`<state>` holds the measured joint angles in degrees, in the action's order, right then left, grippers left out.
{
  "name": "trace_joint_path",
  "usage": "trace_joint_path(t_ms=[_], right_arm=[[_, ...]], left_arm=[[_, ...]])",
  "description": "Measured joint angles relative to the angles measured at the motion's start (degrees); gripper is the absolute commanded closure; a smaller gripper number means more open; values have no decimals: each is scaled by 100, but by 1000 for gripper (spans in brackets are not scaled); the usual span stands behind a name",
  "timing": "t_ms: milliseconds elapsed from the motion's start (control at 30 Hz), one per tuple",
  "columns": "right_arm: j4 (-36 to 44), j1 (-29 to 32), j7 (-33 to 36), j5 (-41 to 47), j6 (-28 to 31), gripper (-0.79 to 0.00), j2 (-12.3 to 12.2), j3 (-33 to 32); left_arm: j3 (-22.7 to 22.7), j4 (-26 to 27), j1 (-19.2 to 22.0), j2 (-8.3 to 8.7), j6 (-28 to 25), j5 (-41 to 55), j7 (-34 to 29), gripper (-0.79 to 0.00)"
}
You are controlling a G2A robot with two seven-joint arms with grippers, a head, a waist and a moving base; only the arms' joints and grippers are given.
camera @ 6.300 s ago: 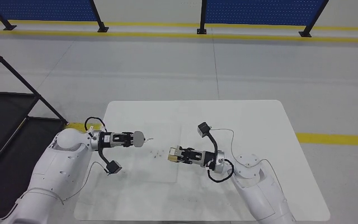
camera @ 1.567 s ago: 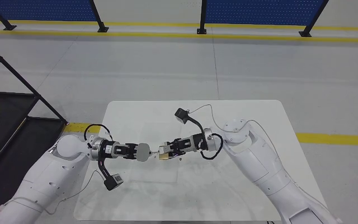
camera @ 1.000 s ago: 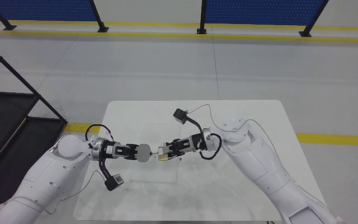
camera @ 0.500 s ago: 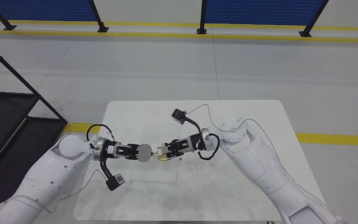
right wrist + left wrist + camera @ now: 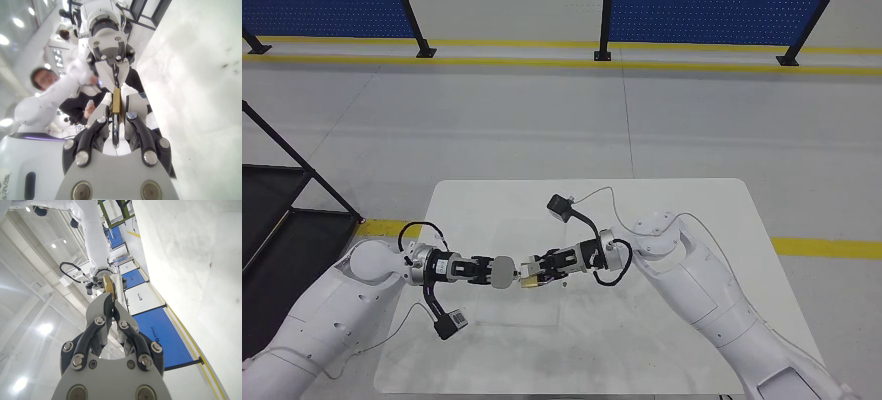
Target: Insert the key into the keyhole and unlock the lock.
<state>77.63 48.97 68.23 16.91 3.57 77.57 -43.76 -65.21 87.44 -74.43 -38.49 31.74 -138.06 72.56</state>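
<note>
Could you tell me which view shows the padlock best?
The right wrist view: the padlock, brass body and shackle, sits in the right gripper. The left wrist view shows one brass edge; the top view, a speck.

The top view looks steeply down from above the arms at the white table [image 5: 692, 220], far enough back to take in both arms and the floor beyond. The left wrist view sits close behind the left gripper [image 5: 111, 300] and faces along its fingers to the lock [image 5: 108, 287] just ahead. The right wrist view sits close behind the right gripper [image 5: 116, 94], which clamps the lock, and faces the opposite way. All three views share that meeting spot.
</note>
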Motion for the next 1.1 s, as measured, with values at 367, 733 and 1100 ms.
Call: trace_joint_path(t_ms=[367, 733, 1100], right_arm=[[-1, 124, -190, -4, 131, 0, -65, -221], [207, 282, -627, -622, 200, 0, -163, -390], [205, 281, -621, -611, 200, 0, -162, -389]], left_arm=[[-171, -23, -69, 47, -93, 684, 90, -785], [-281, -1133, 55, -23, -2695, 3058, 959, -785], [-280, -1124, 49, -23, -2665, 3020, 959, -785]])
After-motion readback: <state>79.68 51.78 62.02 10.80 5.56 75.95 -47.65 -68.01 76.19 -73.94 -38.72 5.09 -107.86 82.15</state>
